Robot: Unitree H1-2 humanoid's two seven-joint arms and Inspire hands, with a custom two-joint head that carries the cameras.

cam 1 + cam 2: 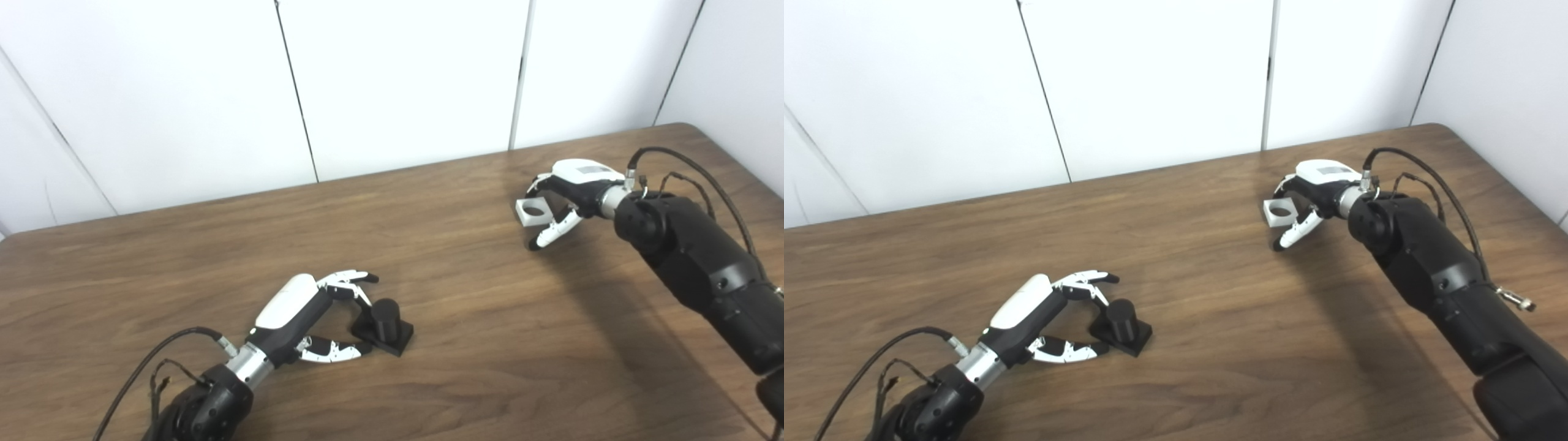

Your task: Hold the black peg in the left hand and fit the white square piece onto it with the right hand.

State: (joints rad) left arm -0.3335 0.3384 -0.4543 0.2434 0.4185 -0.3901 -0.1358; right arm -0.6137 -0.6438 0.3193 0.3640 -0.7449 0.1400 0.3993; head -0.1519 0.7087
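The black peg (384, 324), a short cylinder on a square black base, stands on the wooden table (429, 257) near the front left. My left hand (309, 315) lies beside it on its left, open, with fingers above and thumb below reaching toward the base. The white square piece (531, 212) with a round hole lies on the table at the back right. My right hand (566, 196) is open around its right side, fingers behind it and thumb in front. I cannot tell whether either hand touches its piece.
White wall panels (398, 79) stand right behind the table's far edge. The table's right edge (747, 171) runs close to my right arm. Cables loop off both wrists.
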